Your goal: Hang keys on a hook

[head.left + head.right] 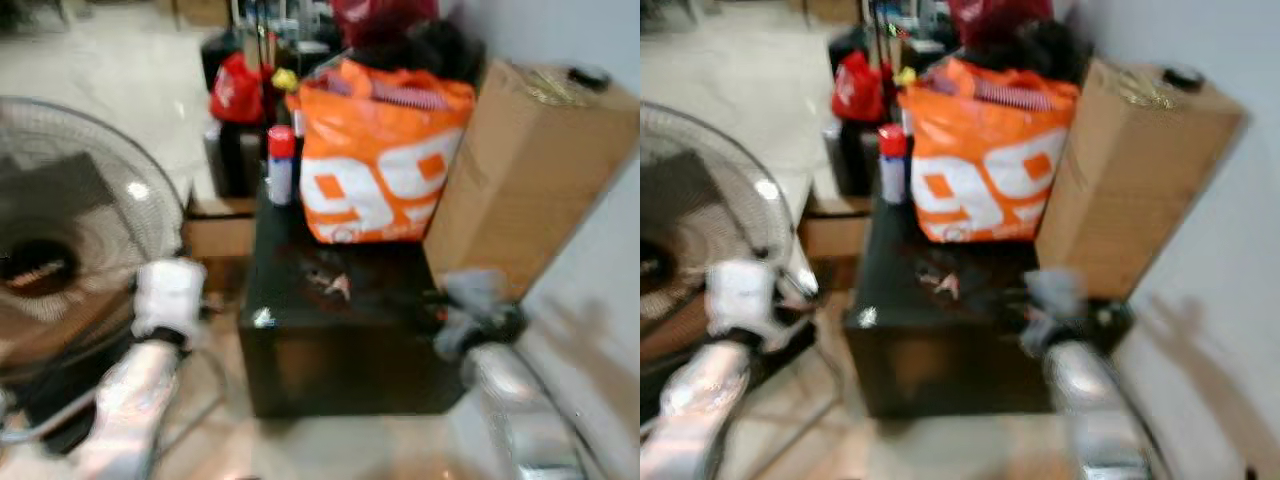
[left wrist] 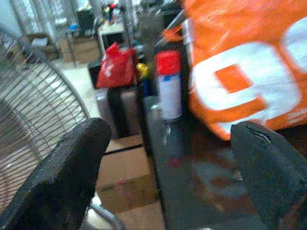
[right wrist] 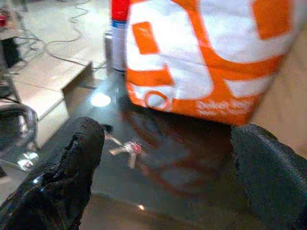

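Where glossy black table (image 1: 300,330) shines, metal keys (image 3: 125,149).

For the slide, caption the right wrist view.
Open right tool above keys on black table, orange bag behind.

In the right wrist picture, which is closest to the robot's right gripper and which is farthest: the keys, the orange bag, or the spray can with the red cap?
From the right gripper:
1. Keys, on the black table just ahead of the open fingers.
2. Orange bag, standing behind the keys.
3. Spray can, at the table's far edge beside the bag.
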`<state>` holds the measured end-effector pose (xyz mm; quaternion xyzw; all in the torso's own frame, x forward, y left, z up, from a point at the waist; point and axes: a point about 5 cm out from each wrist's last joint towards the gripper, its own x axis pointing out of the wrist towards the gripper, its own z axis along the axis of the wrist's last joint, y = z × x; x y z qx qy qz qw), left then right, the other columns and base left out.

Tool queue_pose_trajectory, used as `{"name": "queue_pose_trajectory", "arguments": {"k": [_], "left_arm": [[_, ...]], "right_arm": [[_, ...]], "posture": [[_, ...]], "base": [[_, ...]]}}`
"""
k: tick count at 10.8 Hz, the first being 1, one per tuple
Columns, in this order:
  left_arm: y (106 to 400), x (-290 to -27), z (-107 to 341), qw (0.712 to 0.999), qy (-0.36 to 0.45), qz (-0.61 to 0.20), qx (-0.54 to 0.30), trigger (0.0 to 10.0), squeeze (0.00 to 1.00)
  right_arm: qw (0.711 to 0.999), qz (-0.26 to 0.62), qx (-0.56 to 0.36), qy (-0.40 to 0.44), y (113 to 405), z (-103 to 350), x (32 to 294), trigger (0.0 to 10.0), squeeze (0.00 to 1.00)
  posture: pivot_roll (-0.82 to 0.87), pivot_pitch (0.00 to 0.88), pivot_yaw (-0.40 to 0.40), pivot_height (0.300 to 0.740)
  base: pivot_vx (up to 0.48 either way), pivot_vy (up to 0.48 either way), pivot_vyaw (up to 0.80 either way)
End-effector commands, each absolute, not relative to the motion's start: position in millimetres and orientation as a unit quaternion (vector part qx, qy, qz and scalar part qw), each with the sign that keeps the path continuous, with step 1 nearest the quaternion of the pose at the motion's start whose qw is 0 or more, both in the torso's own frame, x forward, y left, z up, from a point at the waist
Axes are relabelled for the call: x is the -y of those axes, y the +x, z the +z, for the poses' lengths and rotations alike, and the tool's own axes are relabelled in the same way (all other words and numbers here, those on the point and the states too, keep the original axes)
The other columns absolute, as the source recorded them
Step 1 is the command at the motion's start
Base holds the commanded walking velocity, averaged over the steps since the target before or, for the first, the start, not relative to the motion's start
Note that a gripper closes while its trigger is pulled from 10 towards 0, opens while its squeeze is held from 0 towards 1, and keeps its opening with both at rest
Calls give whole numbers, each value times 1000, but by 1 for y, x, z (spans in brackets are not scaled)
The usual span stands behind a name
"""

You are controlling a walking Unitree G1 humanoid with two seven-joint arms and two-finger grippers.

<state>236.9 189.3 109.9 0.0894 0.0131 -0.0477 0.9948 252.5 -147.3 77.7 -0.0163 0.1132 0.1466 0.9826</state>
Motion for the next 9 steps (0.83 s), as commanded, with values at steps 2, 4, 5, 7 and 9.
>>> {"name": "queue_pose_trajectory", "arguments": {"k": [2, 4, 5, 7, 9], "left_arm": [[239, -180, 115, 994, 86, -62, -1, 10000, 345], [239, -180, 115, 994, 86, -61, -1, 10000, 345], [239, -180, 115, 994, 85, -62, -1, 10000, 345], [240, -179, 115, 994, 85, -63, -2, 10000, 349], [239, -180, 113, 994, 87, -66, -5, 10000, 345]], "right_arm": [[985, 127, -116, -24, 253, 78, 160, 10000, 1000], [985, 127, -117, -24, 252, 77, 160, 10000, 1000], [984, 125, -123, -24, 252, 76, 162, 10000, 1000], [984, 125, -124, -26, 252, 75, 162, 10000, 1000], [982, 136, -126, -38, 254, 75, 161, 10000, 1000]], "posture": [[70, 0, -28, 740], [69, 0, -28, 740], [67, 0, -27, 740], [67, 0, -27, 740], [67, 0, -28, 740]], "base": [[386, 0, 0], [384, 0, 0], [386, 0, 0], [386, 0, 0], [386, 0, 0]]}}
